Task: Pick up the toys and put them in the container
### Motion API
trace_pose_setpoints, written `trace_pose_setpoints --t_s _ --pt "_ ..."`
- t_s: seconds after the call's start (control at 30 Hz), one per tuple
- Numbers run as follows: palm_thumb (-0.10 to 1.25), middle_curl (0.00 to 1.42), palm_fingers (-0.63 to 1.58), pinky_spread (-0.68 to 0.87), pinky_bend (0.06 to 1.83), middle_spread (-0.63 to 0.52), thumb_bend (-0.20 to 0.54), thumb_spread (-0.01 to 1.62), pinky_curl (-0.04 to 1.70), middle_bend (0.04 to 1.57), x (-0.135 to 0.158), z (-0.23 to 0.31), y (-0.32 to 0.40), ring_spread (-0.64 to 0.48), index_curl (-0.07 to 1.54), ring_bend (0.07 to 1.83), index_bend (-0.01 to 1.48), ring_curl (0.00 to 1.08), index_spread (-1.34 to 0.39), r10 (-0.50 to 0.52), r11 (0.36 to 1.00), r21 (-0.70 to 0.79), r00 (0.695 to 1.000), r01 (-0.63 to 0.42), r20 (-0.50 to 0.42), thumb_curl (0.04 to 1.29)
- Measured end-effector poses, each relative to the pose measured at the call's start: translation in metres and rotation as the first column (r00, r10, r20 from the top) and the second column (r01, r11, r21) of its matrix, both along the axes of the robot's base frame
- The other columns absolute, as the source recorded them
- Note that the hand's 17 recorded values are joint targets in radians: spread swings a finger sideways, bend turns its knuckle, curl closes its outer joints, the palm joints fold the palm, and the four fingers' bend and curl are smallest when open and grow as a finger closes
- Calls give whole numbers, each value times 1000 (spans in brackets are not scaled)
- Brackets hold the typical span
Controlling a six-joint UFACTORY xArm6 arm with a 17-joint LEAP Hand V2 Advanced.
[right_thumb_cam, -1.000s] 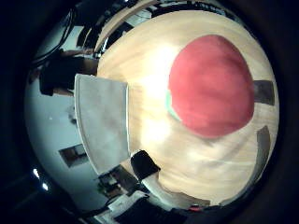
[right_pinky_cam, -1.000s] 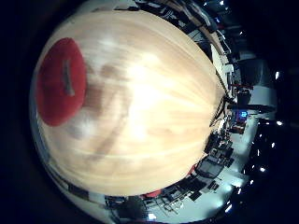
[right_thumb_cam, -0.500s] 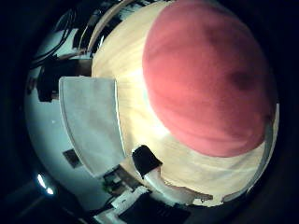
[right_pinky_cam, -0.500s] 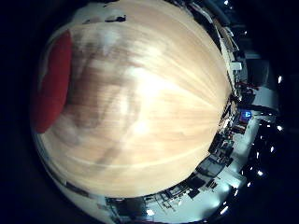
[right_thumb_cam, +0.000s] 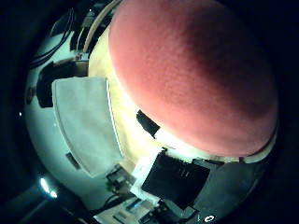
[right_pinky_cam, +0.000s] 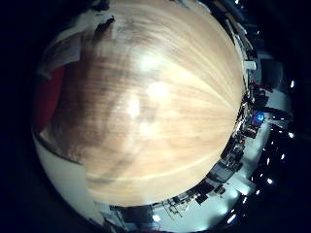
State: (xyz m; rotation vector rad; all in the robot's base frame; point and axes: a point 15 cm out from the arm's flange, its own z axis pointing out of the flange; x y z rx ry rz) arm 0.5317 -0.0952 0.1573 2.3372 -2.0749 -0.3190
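Observation:
A round red toy (right_thumb_cam: 192, 75) with a soft, finely textured surface lies on the wooden table (right_pinky_cam: 160, 97). It fills much of the right thumb side palm view, so it is very close to the palm. My right hand is just over the toy.
A grey flat panel (right_thumb_cam: 82, 121) stands beyond the table's edge. A black boxy thing (right_thumb_cam: 176, 175) sits by the table's edge near the toy. Room clutter and lights (right_pinky_cam: 255, 116) lie past the far side of the table.
The camera has moved closer to the red toy. It has grown to fill the thumb side view and has slid to the rim of the little finger side view.

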Motion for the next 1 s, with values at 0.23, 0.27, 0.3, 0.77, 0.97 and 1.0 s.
trace_pose_setpoints --t_s 0.23,0.27,0.3,0.77,0.97,1.0 --pt "440 629 1115 -453 973 -370 8 1126 454 750 1 9 -6 -356 308 1132 298 518 -515 -20 1000 12 1000 19 19 301" --pt "458 638 1130 -458 970 -371 13 1133 458 766 1 12 -7 -354 318 1135 313 521 -517 -20 1000 11 1000 20 23 302" --pt "469 647 1150 -465 968 -370 14 1142 459 784 1 13 -8 -349 331 1136 333 525 -518 -22 1000 10 999 21 26 301" --pt "657 788 1132 -504 1044 -346 5 1246 519 983 1 79 -22 -286 572 1275 569 589 -507 -59 998 8 990 59 130 283" --pt "678 812 1111 -503 1061 -333 -9 1266 534 996 -8 118 -24 -279 640 1294 580 594 -506 -60 998 0 983 61 171 267" --pt "679 814 1110 -503 1062 -332 -9 1267 535 997 -10 124 -23 -278 646 1296 579 594 -507 -59 998 0 983 60 173 266"
